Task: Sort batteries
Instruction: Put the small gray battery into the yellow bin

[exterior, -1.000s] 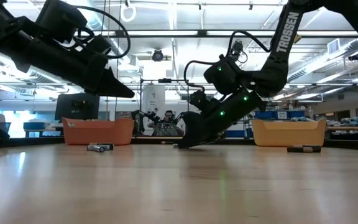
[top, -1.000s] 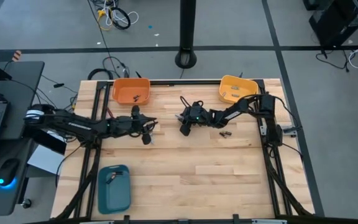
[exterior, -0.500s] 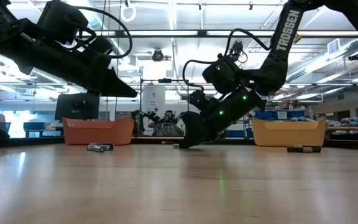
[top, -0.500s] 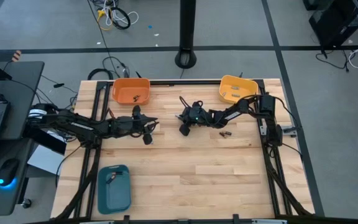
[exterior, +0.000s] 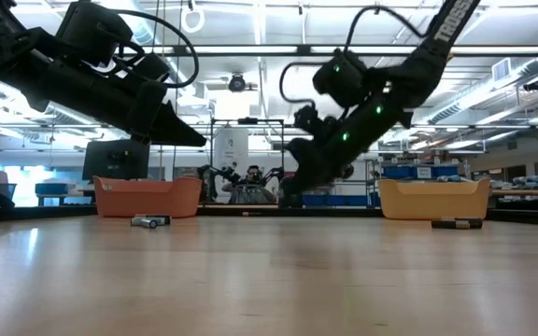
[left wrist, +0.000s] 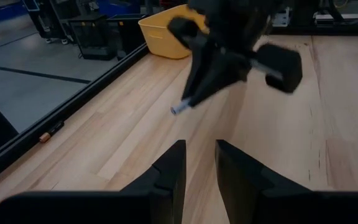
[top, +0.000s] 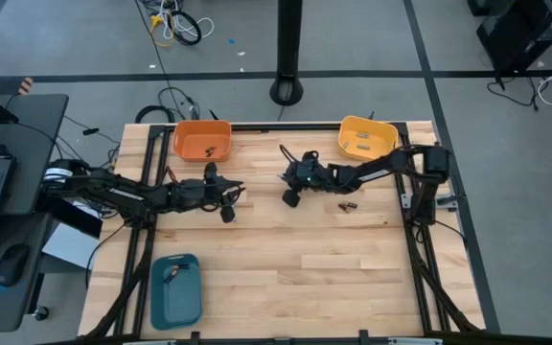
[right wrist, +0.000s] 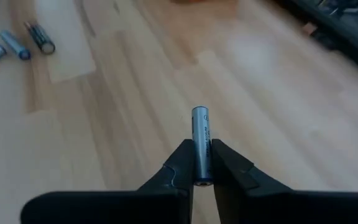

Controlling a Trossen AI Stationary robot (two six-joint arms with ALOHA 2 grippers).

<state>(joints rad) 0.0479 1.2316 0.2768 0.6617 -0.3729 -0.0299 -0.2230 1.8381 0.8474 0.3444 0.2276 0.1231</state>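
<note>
My right gripper [top: 290,196] hangs over the table's middle, shut on a silvery-blue battery [right wrist: 201,140], which also shows in the left wrist view [left wrist: 182,107]. My left gripper [top: 226,198] hovers left of it, open, with nothing between its fingers [left wrist: 199,168]. Three loose batteries [right wrist: 17,43] lie flat on the wood, and a dark pair [top: 345,205] lies nearer the right side. The orange tray [top: 202,140] and the teal tray [top: 175,289] each hold small dark pieces. My right gripper pinches the battery's sides [right wrist: 201,163] between its two fingers. The battery lies along the fingers, and its free end [right wrist: 200,114] sticks out past their tips. The fingers slant down from the table's right side. The battery is lifted clear of the wood.
A yellow tray [top: 367,136] stands at the far right and the orange one at the far left. The teal tray sits at the near left corner. Bare wood stretches across the table's near half [top: 314,278]. A small battery [left wrist: 50,132] lies by the table's black edge rail.
My right gripper has risen from the table top with the battery between its fingers, so the battery now hangs clear of the wood. The lift came in the last half second.
</note>
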